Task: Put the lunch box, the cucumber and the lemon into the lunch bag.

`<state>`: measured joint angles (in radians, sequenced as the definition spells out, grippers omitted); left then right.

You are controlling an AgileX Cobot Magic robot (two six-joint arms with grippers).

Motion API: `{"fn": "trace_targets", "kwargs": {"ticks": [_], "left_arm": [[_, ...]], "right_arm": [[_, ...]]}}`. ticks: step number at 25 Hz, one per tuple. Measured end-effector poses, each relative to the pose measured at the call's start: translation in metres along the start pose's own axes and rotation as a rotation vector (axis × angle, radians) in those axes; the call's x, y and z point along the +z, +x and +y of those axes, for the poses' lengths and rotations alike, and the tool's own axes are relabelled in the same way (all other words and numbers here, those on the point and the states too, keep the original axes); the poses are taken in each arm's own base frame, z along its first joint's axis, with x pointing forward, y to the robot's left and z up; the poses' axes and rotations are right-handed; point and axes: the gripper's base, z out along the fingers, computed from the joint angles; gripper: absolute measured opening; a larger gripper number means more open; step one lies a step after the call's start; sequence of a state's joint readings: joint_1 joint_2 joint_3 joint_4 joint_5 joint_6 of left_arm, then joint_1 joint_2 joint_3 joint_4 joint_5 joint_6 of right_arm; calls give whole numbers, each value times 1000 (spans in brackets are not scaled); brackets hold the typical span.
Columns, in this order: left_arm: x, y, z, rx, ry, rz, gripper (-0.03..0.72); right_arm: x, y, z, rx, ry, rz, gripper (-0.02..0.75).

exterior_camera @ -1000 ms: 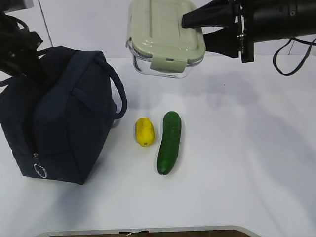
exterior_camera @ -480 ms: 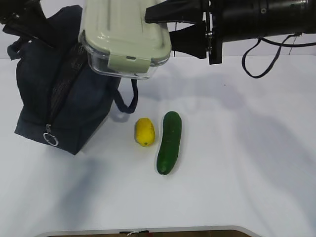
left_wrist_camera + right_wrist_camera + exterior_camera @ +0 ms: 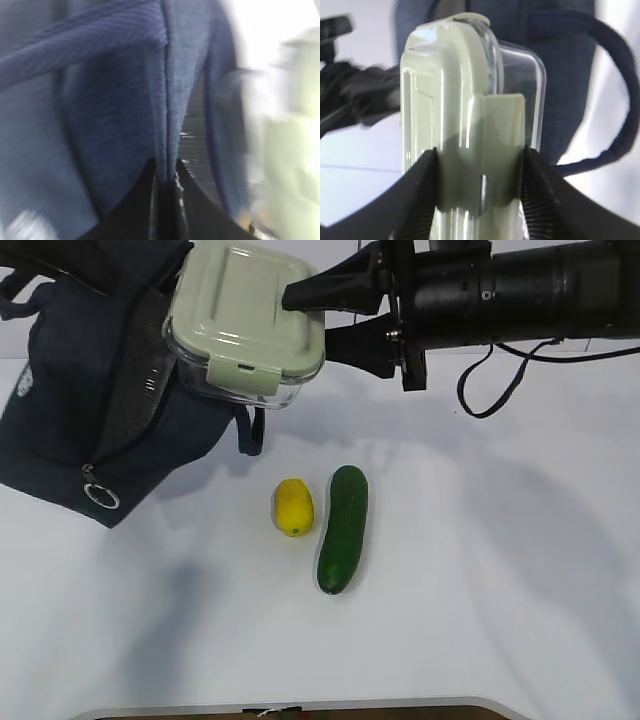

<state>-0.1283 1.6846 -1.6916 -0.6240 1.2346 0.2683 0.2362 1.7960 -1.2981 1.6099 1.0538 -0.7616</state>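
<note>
Since the earlier frames, the right arm has carried the lunch box (image 3: 245, 325) leftward from above the far middle of the table to the lunch bag (image 3: 90, 420), and the bag has been lifted and tipped, its zipper side turned toward the box.

Right gripper (image 3: 480, 192): jaws clamped on one end of the lunch box, one across the pale green lid and one under the glass; the box is held clear of the table, lid on. Left gripper (image 3: 165, 177): jaws pressed together on a fold of the bag's navy fabric, beside the opened zipper, holding the bag raised at far left.

Step in hand, by my judgement: loading the lunch box, first of three items. The box sits at the bag's mouth; whether any part has entered cannot be told. The next move calls for aligning the box with the slit and pushing it in while the left arm holds the opening wide.

Contents: nothing visible inside the glass box; bag interior not visible. Lemon (image 3: 293, 507) and cucumber (image 3: 343, 528) lie side by side, just apart, on the white table (image 3: 500, 590), near centre.
</note>
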Motion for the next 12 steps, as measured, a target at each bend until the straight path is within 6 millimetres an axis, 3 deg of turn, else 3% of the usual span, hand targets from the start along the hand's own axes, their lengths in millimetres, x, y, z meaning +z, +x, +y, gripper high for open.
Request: {"fn": "trace_targets", "kwargs": {"ticks": [4, 12], "left_arm": [[0, 2, -12, 31, 9, 5, -16], [5, 3, -20, 51, 24, 22, -16]], "right_arm": [[8, -4, -15, 63, -12, -36, 377], [29, 0, -22, 49, 23, -47, 376]]}}
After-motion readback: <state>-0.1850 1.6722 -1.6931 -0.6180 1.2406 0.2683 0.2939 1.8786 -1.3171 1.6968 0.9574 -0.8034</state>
